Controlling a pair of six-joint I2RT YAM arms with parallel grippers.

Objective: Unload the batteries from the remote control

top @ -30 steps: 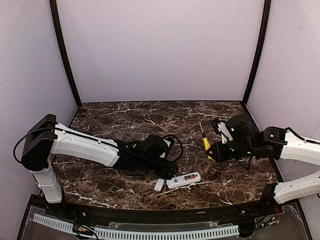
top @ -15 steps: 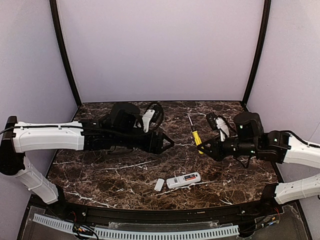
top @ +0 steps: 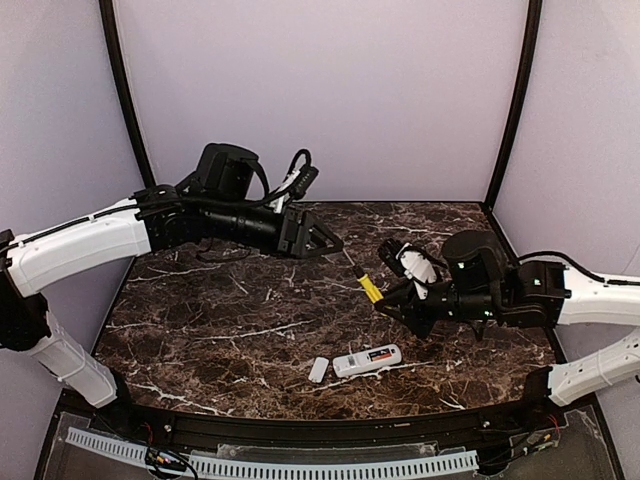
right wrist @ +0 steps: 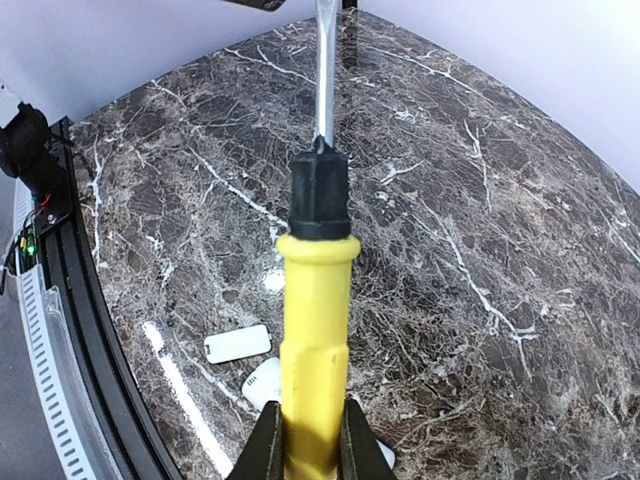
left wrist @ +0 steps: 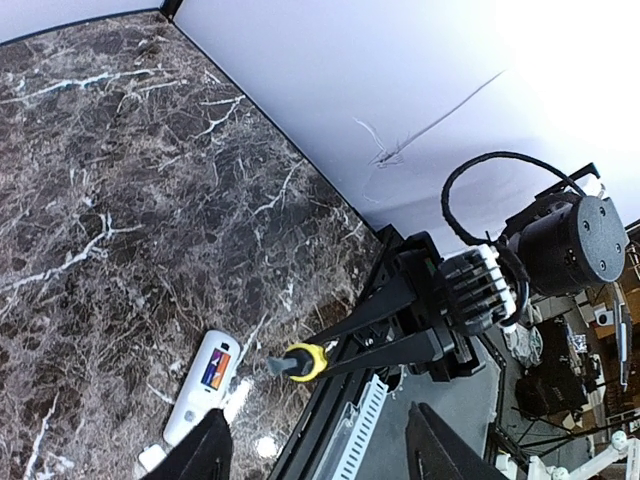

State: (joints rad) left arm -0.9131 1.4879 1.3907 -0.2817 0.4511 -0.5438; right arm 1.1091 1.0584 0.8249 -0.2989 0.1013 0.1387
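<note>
- Right claw [top: 386, 299] clamps the yellow screwdriver [top: 370, 289], its tip pointing toward 11 o'clock.
- Left claw [top: 326, 243] hovers at 12 o'clock, fingers apart and empty.
- Remote control [top: 358, 364] lies at the bench's [top: 200, 340] 6 o'clock with the batteries [top: 380, 354] inside.

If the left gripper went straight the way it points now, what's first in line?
Most likely the screwdriver, held in the right gripper with its shaft aimed back at the left gripper. Depth is unclear, so it might pass just beside the tip.

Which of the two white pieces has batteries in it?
The longer one on the right, the remote control: reddish batteries show in its back. The small cover beside it is plain white.
</note>
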